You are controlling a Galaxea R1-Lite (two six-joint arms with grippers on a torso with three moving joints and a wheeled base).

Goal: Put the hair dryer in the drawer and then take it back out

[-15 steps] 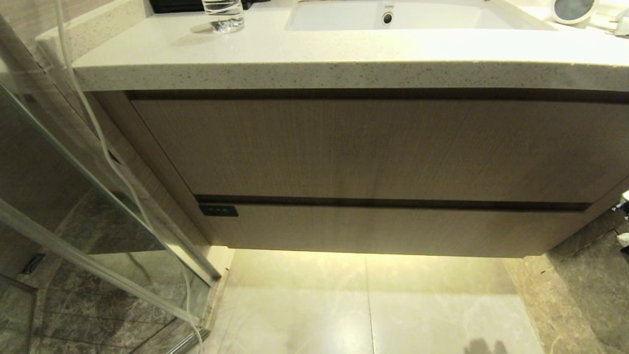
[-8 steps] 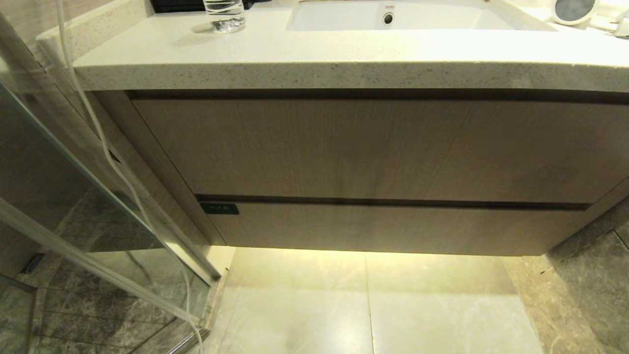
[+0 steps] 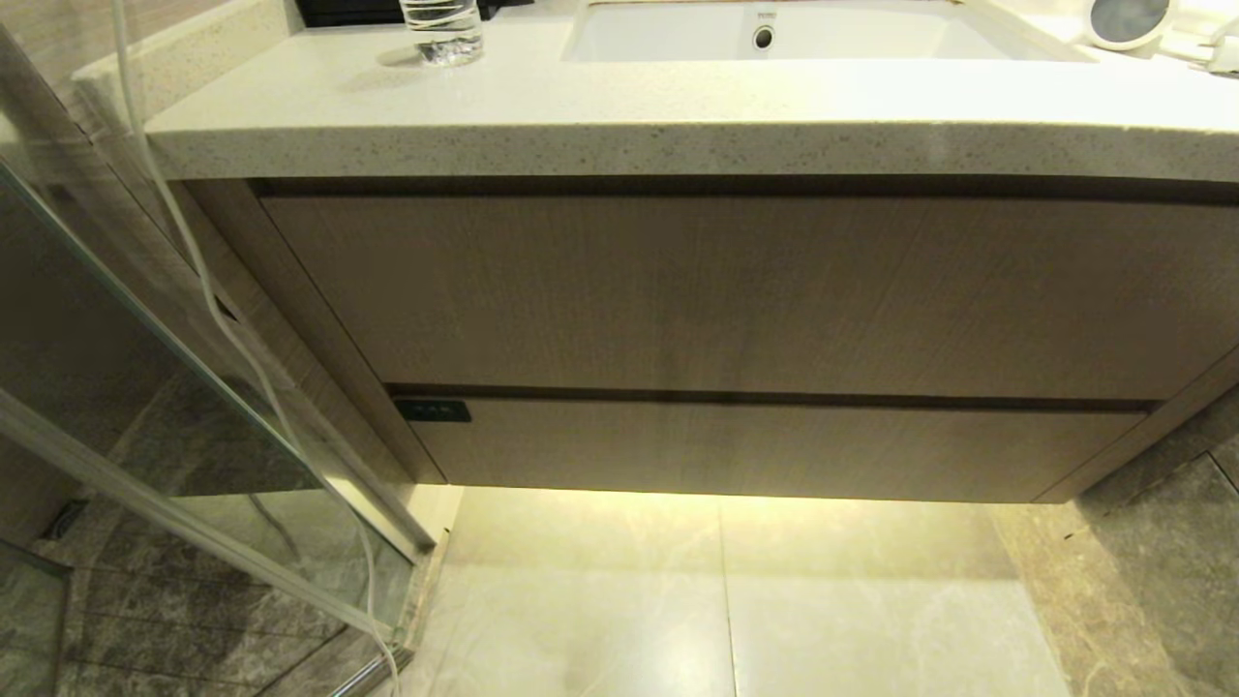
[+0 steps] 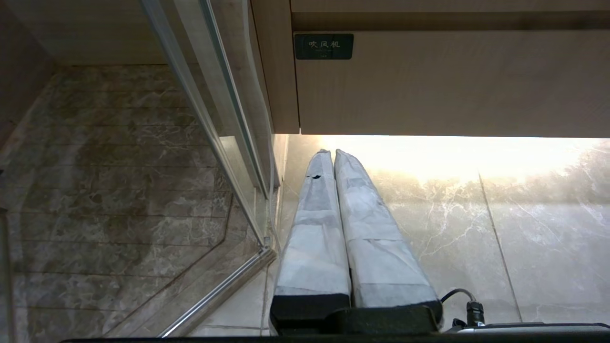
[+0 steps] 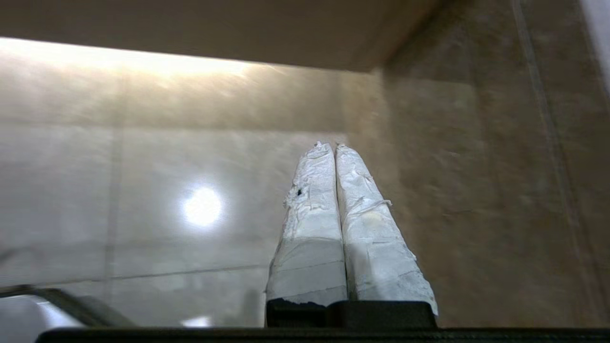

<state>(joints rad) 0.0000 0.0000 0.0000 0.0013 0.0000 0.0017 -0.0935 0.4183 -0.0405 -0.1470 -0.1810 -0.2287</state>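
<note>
Below the table (image 3: pixel 619 116), your drawer (image 3: pixel 774 450) sits pushed in flush under the taller front panel (image 3: pixel 736 290), its black tag (image 3: pixel 432 411) at the left corner. You see the hair dryer (image 3: pixel 1128 19) on the table's far right, beside the sink (image 3: pixel 678 34) — grey grille facing you. Both the left gripper (image 4: pixel 332 151) and right gripper (image 5: pixel 327 145) hang low over the floor (image 3: pixel 726 590), fingers pressed together, empty.
</note>
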